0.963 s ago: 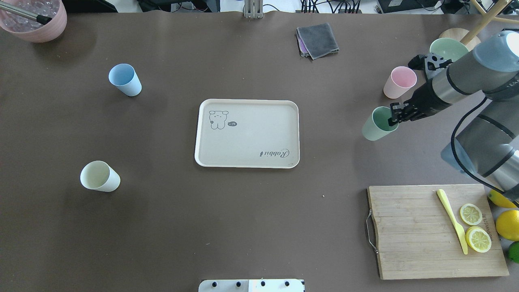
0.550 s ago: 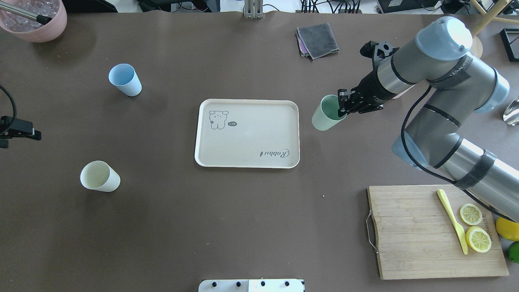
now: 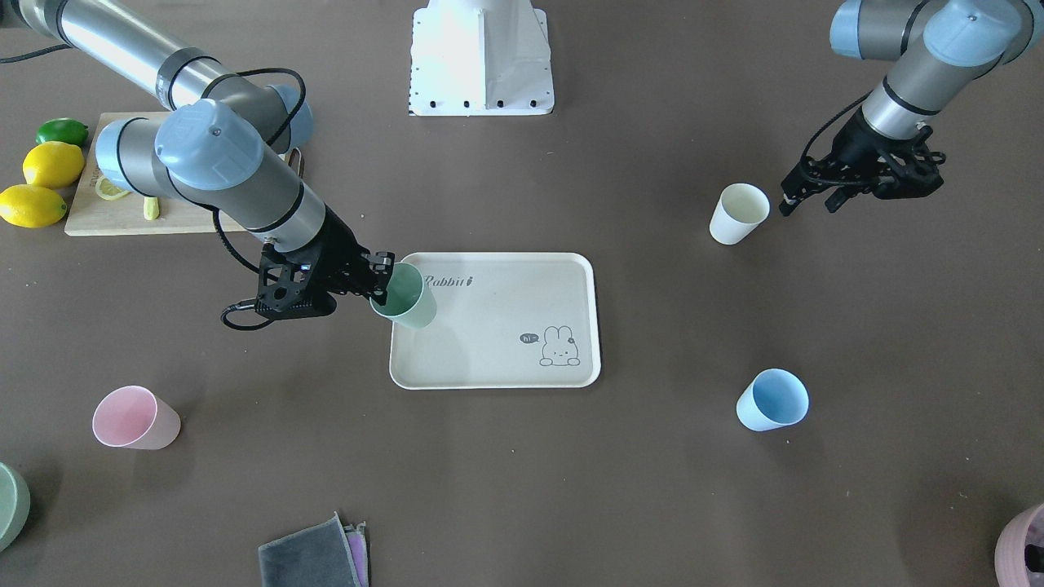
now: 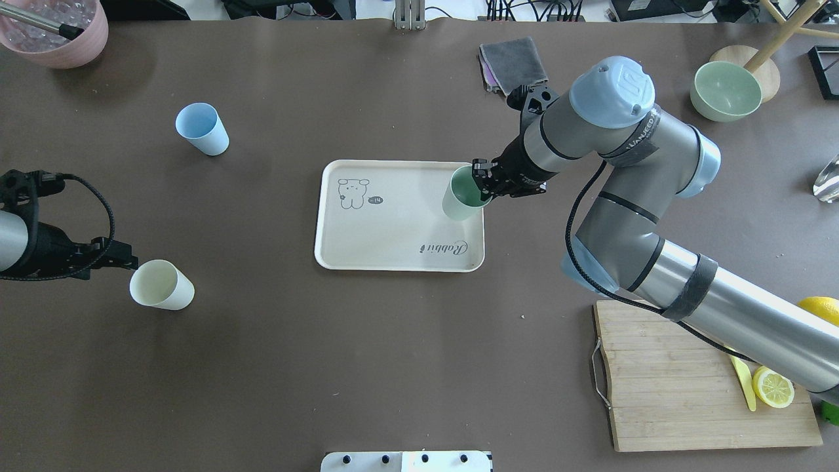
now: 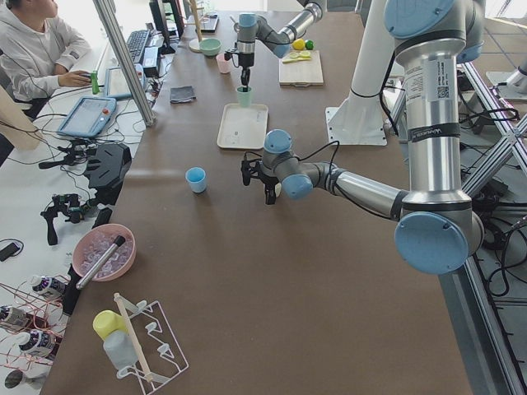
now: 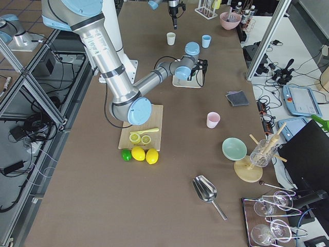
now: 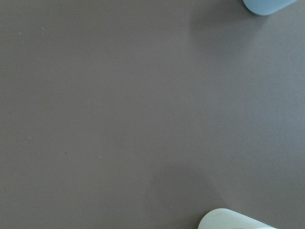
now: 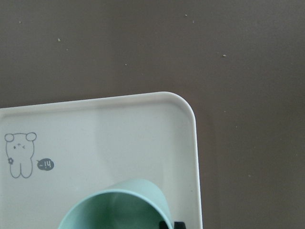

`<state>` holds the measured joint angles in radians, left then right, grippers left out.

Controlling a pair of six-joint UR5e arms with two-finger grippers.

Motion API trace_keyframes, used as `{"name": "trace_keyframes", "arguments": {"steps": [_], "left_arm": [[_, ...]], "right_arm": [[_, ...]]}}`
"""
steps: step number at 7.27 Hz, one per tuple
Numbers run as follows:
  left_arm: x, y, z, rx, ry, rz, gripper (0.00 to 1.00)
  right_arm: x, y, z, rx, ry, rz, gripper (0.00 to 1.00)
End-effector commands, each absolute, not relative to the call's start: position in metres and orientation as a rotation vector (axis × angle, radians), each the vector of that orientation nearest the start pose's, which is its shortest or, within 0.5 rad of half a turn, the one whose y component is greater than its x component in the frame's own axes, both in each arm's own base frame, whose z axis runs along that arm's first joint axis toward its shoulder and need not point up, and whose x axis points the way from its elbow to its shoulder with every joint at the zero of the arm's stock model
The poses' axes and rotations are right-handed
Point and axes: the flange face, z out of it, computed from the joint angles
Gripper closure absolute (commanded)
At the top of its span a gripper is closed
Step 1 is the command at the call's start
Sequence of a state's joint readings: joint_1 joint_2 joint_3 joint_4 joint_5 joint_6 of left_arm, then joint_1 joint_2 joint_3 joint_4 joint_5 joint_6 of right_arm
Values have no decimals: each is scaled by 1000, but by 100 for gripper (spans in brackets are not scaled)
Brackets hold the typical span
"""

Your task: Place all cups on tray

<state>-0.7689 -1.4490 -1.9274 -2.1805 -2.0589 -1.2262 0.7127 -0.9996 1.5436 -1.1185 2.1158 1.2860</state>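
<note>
Beside the tray (image 4: 393,219) (well apart) stand blue cup (image 4: 203,129), cream cup (image 4: 162,284).

The brown table (image 4: 367,367) carries the tray (image 4: 393,242) at its middle, a blue cup (image 4: 203,129) and a cream cup (image 4: 162,285) toward its left edge, a grey cloth (image 4: 511,62) near the far edge, and a cutting board (image 4: 668,387) at the robot-side right corner.

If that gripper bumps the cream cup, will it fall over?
Quite possibly. The cream cup looks empty and thin-walled, so probably light and easy to shove. It narrows toward its base, so a knock near the rim might tip it; lying down, it would likely roll in a curve.
</note>
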Motion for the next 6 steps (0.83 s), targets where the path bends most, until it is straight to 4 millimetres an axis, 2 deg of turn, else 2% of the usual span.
{"name": "trace_keyframes", "arguments": {"steps": [1, 2, 4, 5, 6], "left_arm": [[299, -377, 465, 48, 956, -174, 17], [300, -377, 465, 47, 955, -173, 42], [303, -376, 469, 40, 948, -169, 100], [306, -378, 461, 40, 962, -162, 100], [319, -388, 440, 54, 993, -149, 100]], "right_arm": [[-483, -504, 278, 27, -1086, 113, 100], [-485, -505, 271, 28, -1091, 117, 1], [-477, -505, 262, 37, -1106, 117, 0], [-453, -521, 265, 19, -1112, 137, 0], [-414, -543, 274, -27, -1119, 154, 0]]}}
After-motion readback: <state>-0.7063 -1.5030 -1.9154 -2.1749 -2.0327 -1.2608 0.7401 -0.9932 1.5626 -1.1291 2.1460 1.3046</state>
